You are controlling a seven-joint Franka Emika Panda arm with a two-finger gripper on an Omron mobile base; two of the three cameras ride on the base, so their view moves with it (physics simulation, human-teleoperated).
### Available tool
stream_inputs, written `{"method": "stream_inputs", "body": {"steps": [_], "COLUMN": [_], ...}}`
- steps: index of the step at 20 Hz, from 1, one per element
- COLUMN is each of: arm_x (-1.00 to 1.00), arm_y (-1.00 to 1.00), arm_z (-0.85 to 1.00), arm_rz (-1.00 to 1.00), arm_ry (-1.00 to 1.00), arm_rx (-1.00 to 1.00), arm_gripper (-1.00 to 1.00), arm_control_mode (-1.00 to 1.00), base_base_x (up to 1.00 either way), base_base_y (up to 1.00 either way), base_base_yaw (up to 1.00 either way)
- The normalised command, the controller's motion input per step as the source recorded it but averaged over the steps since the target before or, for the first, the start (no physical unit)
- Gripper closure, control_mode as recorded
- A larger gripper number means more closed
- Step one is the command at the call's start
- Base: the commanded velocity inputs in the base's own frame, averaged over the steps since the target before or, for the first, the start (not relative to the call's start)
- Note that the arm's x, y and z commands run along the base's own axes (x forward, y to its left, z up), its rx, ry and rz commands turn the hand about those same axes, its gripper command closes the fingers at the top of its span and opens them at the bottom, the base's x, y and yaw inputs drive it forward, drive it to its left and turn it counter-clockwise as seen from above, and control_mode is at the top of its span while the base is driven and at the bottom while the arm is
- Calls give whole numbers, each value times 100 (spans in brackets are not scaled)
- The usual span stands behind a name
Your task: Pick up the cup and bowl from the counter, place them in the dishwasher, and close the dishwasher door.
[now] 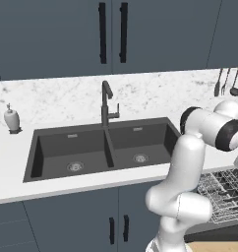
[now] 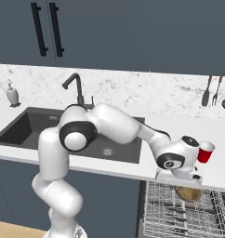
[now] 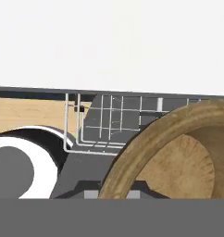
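Note:
My gripper (image 2: 188,187) hangs just past the front edge of the counter (image 2: 221,173), pointing down, shut on the rim of the tan-brown bowl (image 2: 189,194). The bowl hangs tilted in the air above the silvery wire rack (image 2: 179,216) of the open dishwasher. In the hand view the bowl (image 3: 178,157) looms large at the right, its hollow facing the camera, with the rack (image 3: 109,125) behind it. The red cup (image 2: 205,152) stands upright on the counter, just behind and to the right of my hand. The dishwasher door lies open under the rack.
A dark double sink (image 1: 101,147) with a black faucet (image 1: 106,103) lies to the left of the rack (image 1: 224,192). A white soap bottle (image 1: 12,119) stands far left. Utensils (image 2: 216,90) hang on the back wall. Dark-blue cabinets (image 1: 67,216) run under the counter.

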Motion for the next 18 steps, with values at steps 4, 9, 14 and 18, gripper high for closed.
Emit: {"method": "stream_inputs", "body": {"steps": [4,9,14,18], "arm_x": [-100,-100,-98,-39], "arm_y": [0,0,-3,-6], "arm_z": [0,0,-1,0], "arm_rz": [15,16,17,15], "arm_ry": [-17,-22,-29,-30], "arm_rx": [2,3,4,2], "arm_gripper": [100,100,100,100], "arm_control_mode": [-100,-100,-100,-100], "base_base_x": [0,0,0,0], "base_base_y": [0,0,0,0], "base_base_yaw": [0,0,0,0]}}
